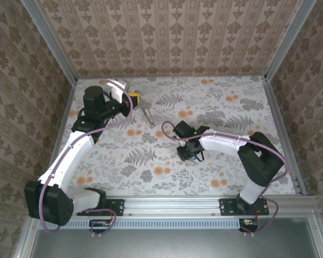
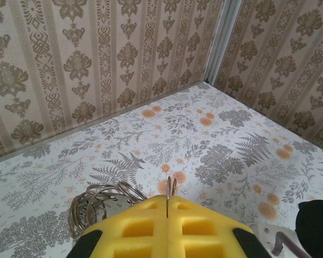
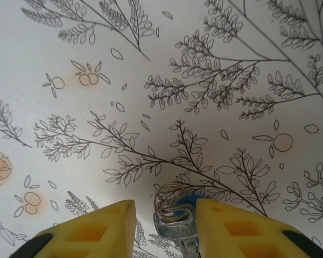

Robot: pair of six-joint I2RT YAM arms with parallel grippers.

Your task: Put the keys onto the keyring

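Floral-print table (image 1: 215, 177), patterned walls on three sides.

Left gripper (image 1: 133, 97) is out at the far left of the table, fingers fully together on the keyring (image 2: 167, 189). The thin wire stands edge-on out of the seam between the pads. The rest of the loop is bunched just left of the fingers. From above, the strap trails off toward the table's middle.

Right gripper (image 3: 166, 204) is low over the table centre, fingers part-way apart and bracketing the key (image 3: 175, 227). The key sits against the right finger with a gap at the left one, so I judge it not clamped. Whether it rests on the table I cannot tell. Its long axis runs along the fingers: blue head and a small ring point outward at the tips, blade back between them.

The keyring lies to the left and farther from the bases, well apart from the key. The right arm is the nearer to the key.

Next, I judge: close on the key, then carry its head to the held wire.
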